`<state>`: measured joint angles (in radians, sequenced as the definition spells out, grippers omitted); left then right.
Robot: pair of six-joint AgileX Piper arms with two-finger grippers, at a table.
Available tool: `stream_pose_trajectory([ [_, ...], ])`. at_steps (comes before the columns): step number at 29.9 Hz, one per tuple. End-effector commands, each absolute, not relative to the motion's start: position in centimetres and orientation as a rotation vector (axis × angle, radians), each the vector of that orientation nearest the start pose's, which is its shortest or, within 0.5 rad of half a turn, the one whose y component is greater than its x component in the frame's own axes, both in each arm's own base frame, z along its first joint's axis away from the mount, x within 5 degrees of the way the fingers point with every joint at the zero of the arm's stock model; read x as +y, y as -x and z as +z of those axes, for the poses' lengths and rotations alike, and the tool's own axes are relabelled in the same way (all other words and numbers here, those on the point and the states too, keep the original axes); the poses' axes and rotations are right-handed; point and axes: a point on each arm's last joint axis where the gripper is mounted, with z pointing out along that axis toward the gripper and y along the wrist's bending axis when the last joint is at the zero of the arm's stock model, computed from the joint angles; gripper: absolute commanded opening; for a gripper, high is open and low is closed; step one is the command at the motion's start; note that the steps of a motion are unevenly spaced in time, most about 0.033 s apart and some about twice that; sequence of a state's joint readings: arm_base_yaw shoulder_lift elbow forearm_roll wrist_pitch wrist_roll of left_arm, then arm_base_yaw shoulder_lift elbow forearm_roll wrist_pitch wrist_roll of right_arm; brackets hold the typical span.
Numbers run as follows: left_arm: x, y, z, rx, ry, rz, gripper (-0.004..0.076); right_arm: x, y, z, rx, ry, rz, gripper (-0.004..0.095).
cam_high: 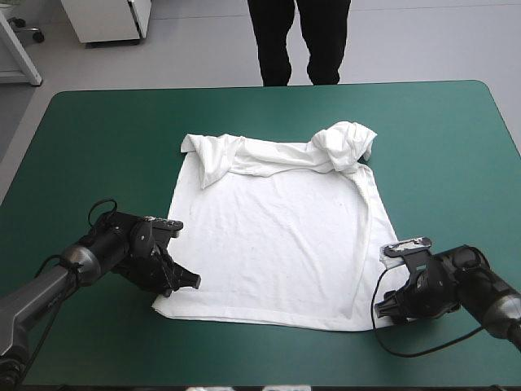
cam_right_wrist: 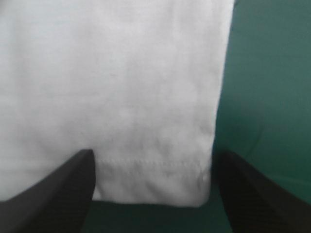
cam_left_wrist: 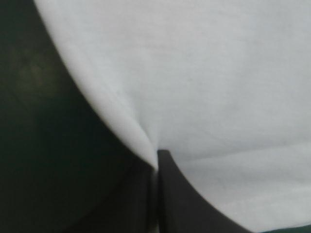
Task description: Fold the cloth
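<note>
Surface, high view: the teal-green cover (cam_high: 106,122) spans the whole surface.
T-shirt, high view: the white T-shirt (cam_high: 277,236) lies spread flat around the middle of the surface, with its hem toward the near edge. Its far end is rumpled: one sleeve (cam_high: 213,156) is folded inward on the left, and a twisted bunch of cloth (cam_high: 348,145) sits at the far right corner.
Left pincer, high view: the left pincer (cam_high: 189,281) is low at the shirt's near-left corner, its tips at the edge of the cloth.
Right pincer, high view: the right pincer (cam_high: 381,308) is low at the shirt's near-right corner, close to the hem.
Left pincer, left wrist view: the left pincer (cam_left_wrist: 158,154) has its black fingers (cam_left_wrist: 182,199) meeting in one point, clenched on the T-shirt (cam_left_wrist: 204,73). A small crease of fabric rises from the tips.
Cloth, left wrist view: white fabric fills the scene ahead of the pincer. Its edge curves past the tips, with the cover (cam_left_wrist: 39,145) in shadow beside it.
Right pincer, right wrist view: the right pincer (cam_right_wrist: 153,154) is released, its fingers (cam_right_wrist: 58,194) standing wide apart.
Cloth, right wrist view: the stitched hem corner of the T-shirt (cam_right_wrist: 112,73) lies flat between the two fingers. Bare cover (cam_right_wrist: 267,73) shows beside the shirt's side edge.
</note>
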<state>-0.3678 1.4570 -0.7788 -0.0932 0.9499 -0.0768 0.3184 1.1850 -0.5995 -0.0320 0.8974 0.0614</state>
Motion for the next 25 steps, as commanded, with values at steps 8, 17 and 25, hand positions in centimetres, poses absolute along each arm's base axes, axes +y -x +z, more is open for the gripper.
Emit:
stream_pose_trajectory([
  [8, -9.2, -20.4, 17.9, 3.187, -0.337, -0.163, -0.0009, 5.9, -18.3, 18.7, 3.046, 0.413, -0.005, 0.0481],
  [17, -9.4, -21.0, 18.3, 3.133, -0.376, -0.171, -0.0009, 6.3, -18.8, 18.7, 3.007, 0.348, 0.048, -0.0017],
  [25, -9.1, -21.1, 26.2, 2.902, -0.41, -0.191, -0.0009, 6.7, -20.0, 25.2, 2.854, 0.318, 0.095, -0.0017],
])
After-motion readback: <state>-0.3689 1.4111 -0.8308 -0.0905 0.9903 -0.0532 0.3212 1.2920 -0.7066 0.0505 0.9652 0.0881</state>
